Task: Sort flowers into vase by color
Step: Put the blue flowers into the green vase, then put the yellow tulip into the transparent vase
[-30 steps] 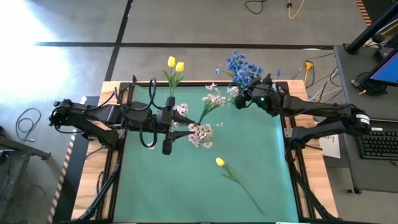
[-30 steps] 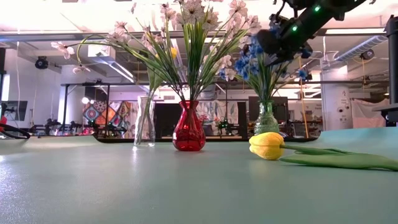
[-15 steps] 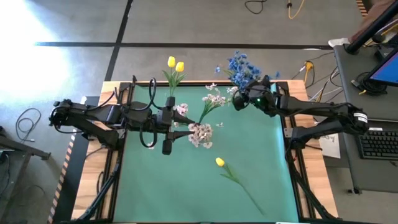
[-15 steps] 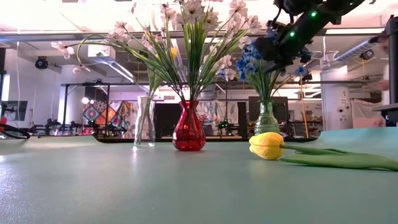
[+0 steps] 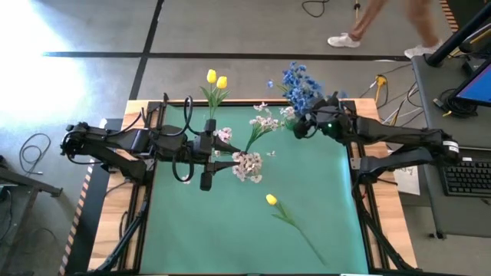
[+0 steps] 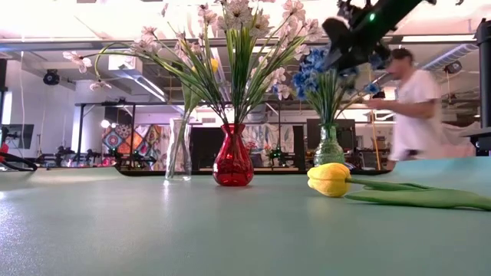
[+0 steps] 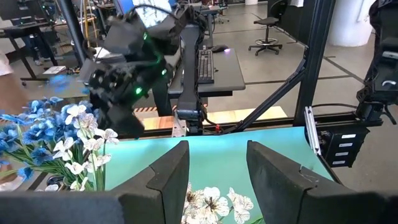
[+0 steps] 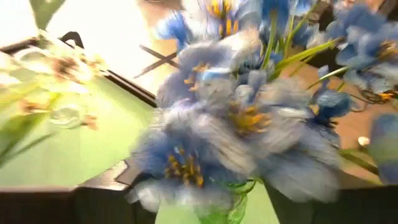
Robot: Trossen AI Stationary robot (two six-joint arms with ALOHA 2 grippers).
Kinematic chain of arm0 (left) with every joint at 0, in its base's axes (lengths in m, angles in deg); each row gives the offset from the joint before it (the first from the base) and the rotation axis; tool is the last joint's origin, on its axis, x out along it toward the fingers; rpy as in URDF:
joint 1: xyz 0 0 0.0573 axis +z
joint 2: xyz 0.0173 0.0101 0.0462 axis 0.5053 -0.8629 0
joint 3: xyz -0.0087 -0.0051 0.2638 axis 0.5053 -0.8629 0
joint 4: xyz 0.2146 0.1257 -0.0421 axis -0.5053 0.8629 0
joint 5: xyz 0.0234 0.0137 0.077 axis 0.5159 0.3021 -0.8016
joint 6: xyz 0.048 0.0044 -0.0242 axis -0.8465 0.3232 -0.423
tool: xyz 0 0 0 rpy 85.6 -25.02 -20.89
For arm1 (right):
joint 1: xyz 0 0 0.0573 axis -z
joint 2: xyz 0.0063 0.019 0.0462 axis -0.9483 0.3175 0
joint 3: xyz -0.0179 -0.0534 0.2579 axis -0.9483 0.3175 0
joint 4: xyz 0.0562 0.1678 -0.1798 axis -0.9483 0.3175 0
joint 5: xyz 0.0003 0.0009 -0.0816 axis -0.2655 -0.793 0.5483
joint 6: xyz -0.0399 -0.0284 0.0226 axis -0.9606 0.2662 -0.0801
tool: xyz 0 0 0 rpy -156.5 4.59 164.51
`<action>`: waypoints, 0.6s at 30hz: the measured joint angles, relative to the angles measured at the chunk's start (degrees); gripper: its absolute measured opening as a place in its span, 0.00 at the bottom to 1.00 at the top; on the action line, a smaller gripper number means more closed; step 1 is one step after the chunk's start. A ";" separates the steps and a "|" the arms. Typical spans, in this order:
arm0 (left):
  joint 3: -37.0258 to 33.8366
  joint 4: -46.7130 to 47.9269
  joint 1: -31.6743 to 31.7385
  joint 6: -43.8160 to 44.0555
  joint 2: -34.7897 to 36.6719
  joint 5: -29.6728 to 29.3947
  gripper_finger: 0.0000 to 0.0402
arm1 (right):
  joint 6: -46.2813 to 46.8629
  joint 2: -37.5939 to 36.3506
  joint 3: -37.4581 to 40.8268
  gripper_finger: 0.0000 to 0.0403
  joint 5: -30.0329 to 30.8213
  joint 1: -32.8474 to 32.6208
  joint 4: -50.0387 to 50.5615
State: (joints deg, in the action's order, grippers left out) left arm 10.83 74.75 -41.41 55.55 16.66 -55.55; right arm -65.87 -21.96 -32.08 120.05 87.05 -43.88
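Note:
Three vases stand along the table's far edge. A clear one (image 6: 178, 149) holds yellow tulips (image 5: 215, 80), a red one (image 6: 233, 158) holds pinkish-white sprays (image 5: 265, 123), and a green glass one (image 6: 328, 146) holds blue flowers (image 5: 299, 83). One yellow tulip (image 5: 271, 199) lies flat on the green mat. My right gripper (image 5: 298, 127) hangs open high beside the blue flowers (image 8: 236, 118), which fill its wrist view. My left gripper (image 7: 217, 155) stays open above pinkish-white blossoms (image 7: 211, 204), holding nothing.
The loose tulip's long green stem (image 5: 303, 236) runs toward the near right corner of the mat (image 5: 199, 238). A person (image 6: 414, 107) walks past behind the table's far right. A desk with a keyboard (image 5: 468, 176) stands off the right edge.
My right gripper has opened, risen a little by the blue flowers and drawn back slightly toward the table's right edge. A person has walked into view behind the table. The vases and the loose tulip have stayed where they were.

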 joint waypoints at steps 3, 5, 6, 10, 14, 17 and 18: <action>0.00 0.00 0.01 0.00 0.00 0.00 0.37 | 1.93 -0.49 -3.11 0.62 0.00 -1.68 4.62; 0.00 -0.01 0.00 0.00 0.00 0.00 0.37 | 3.16 -0.49 -5.45 0.64 0.02 -2.82 8.29; 0.00 0.00 0.01 0.00 0.00 0.00 0.37 | 3.90 -0.47 -6.65 0.65 0.00 -3.44 9.91; 0.00 0.00 0.01 0.00 0.00 0.00 0.37 | 6.06 -0.47 -11.31 0.68 0.00 -5.93 15.05; 0.00 0.10 -0.01 0.55 0.00 0.00 0.37 | 8.93 -0.47 -16.50 0.68 -0.34 -9.29 20.43; 0.00 1.47 -0.01 2.74 0.08 0.00 0.37 | 10.29 -0.47 -19.35 0.67 -3.10 -12.68 21.77; 0.00 2.45 -0.01 3.46 0.17 0.00 0.37 | 10.53 -0.47 -19.99 0.67 -4.53 -13.87 21.80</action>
State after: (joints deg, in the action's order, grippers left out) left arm 10.83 77.20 -41.42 59.01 16.83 -55.55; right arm -55.34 -22.43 -52.08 115.52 73.18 -22.08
